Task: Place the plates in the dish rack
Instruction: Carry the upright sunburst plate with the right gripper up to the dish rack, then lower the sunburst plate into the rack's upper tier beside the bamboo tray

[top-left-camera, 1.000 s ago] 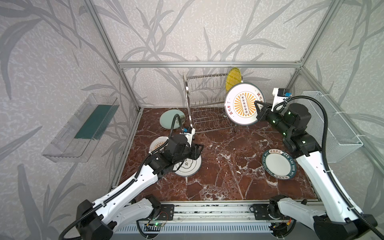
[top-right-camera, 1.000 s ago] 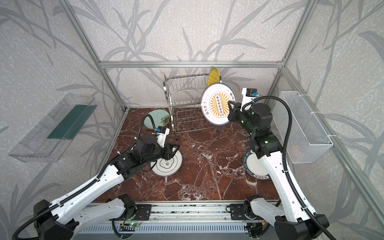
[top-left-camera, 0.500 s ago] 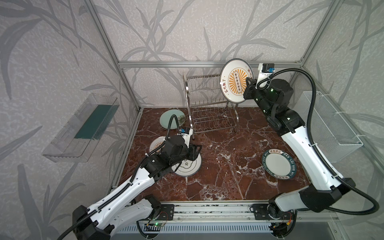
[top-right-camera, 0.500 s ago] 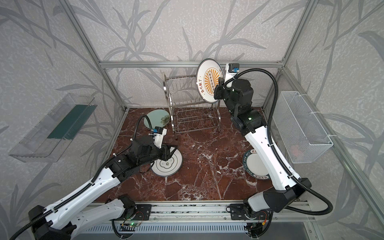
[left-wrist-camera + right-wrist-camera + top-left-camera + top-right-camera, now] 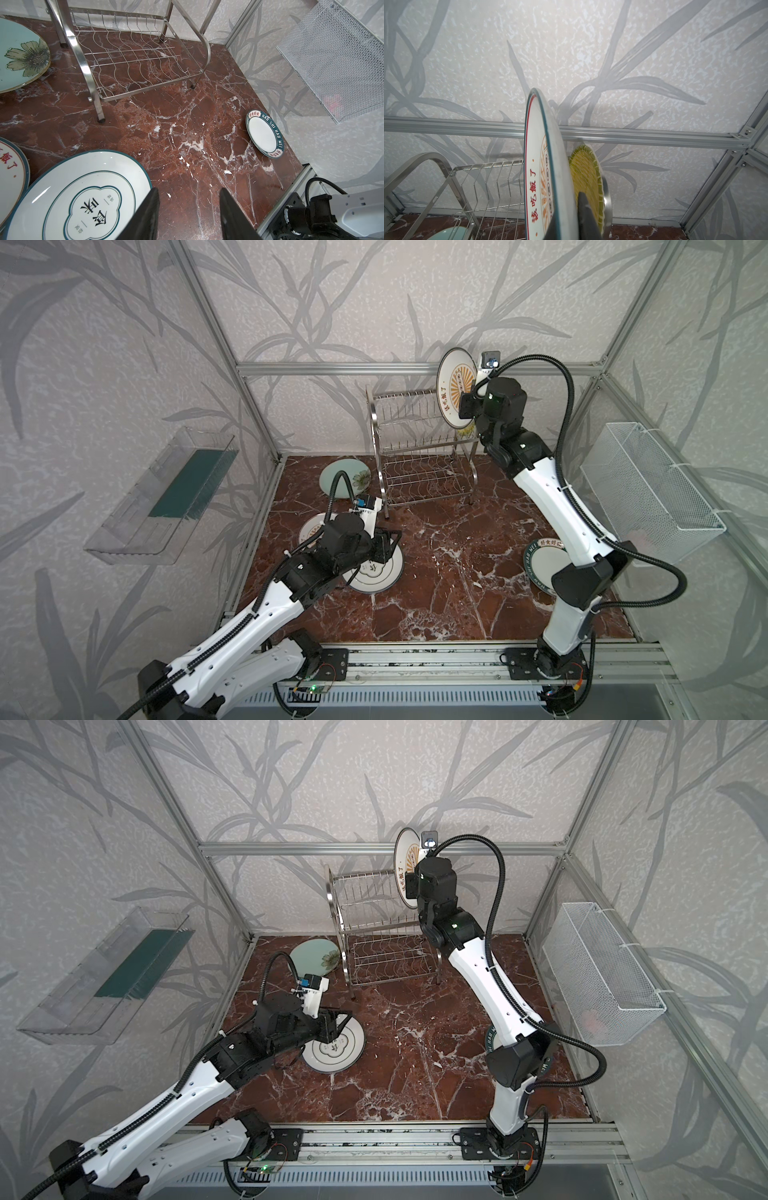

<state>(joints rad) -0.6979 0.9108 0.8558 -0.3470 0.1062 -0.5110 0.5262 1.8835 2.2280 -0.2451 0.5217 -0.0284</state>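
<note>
My right gripper [image 5: 566, 207] is shut on the rim of a white plate with an orange sunburst [image 5: 453, 389] [image 5: 405, 865] [image 5: 537, 176]. It holds the plate upright and edge-on over the right end of the dish rack's [image 5: 415, 439] [image 5: 374, 919] [image 5: 488, 187] upper tier. A yellow ribbed plate [image 5: 585, 172] stands in the rack just behind it. My left gripper [image 5: 189, 191] [image 5: 390, 541] is open and empty, well above the edge of the quatrefoil plate [image 5: 380, 572] [image 5: 72, 197]. A second sunburst plate [image 5: 10, 176], the mint flower plate [image 5: 332, 477] [image 5: 18, 52] and the teal-rimmed plate [image 5: 264, 134] lie on the floor.
A white mesh basket [image 5: 648, 489] [image 5: 332, 52] hangs on the right wall and a clear plastic tray [image 5: 166, 493] on the left wall. An aluminium frame bar [image 5: 467, 126] runs behind the rack. The rack's lower tier [image 5: 135, 62] holds nothing.
My right arm has lifted the sunburst plate from in front of the rack to above its upper tier and turned it edge-on. The left arm has barely shifted.
</note>
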